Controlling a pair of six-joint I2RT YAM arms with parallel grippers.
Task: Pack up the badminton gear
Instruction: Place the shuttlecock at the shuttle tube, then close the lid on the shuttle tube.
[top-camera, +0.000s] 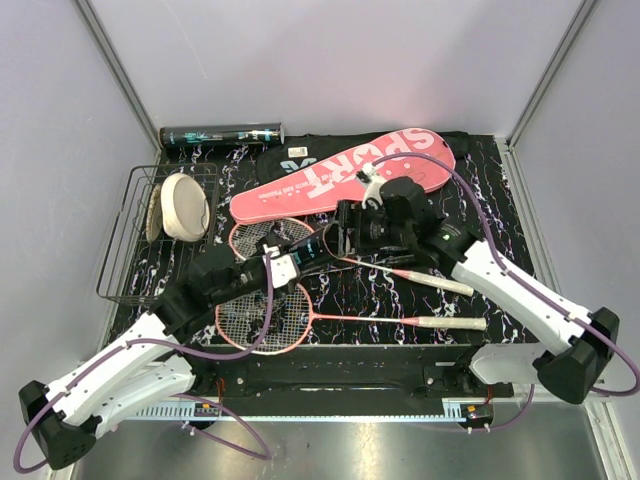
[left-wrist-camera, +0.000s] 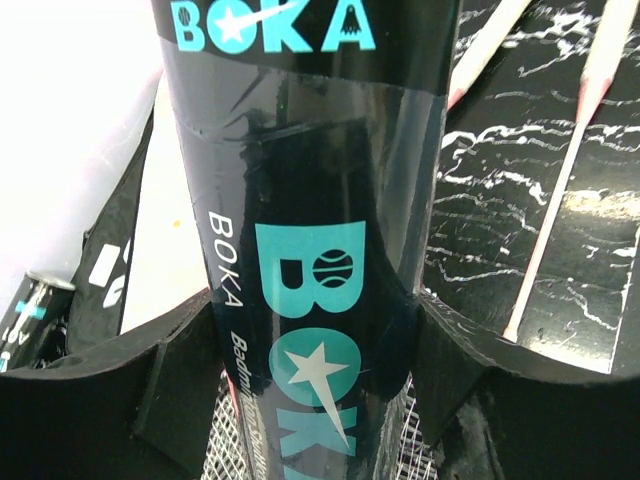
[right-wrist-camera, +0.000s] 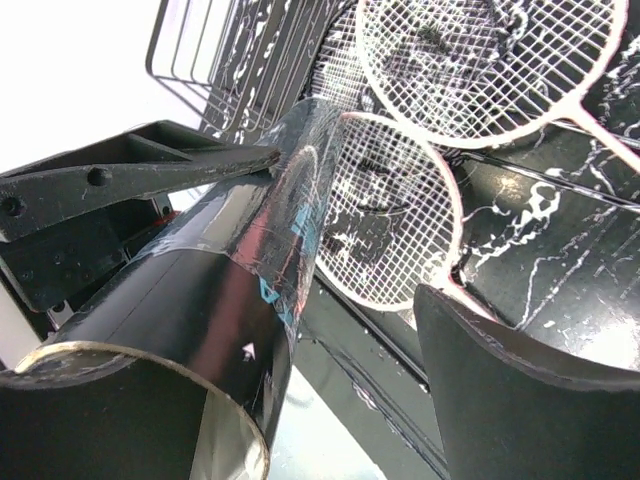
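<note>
- The left hand is clamped on the dark tube, with one finger on each side of it.
- The tube is up in the air over the racket heads, near the middle of the tabletop.
- In the top view, its long side runs from 8 o'clock, at the left hand, to 2 o'clock, at the right hand.
- The open end of the tube points at the right hand, very close to that wrist's camera.
- The right hand's fingers are apart. The finger that shows is clear of the tube, with a gap between them.
- So only the left hand holds the tube, and I think the left arm must carry it next.
- The black bag and the pink case lie toward 12 o'clock from the tube, near the back wall.
- A second tube lies at the back, toward 11 o'clock, with its long side going from 9 to 3 o'clock.
- I see no shuttlecocks.
- The right hand is nearer to the case. The left hand is nearer to the wire basket, at 9 o'clock.
</note>
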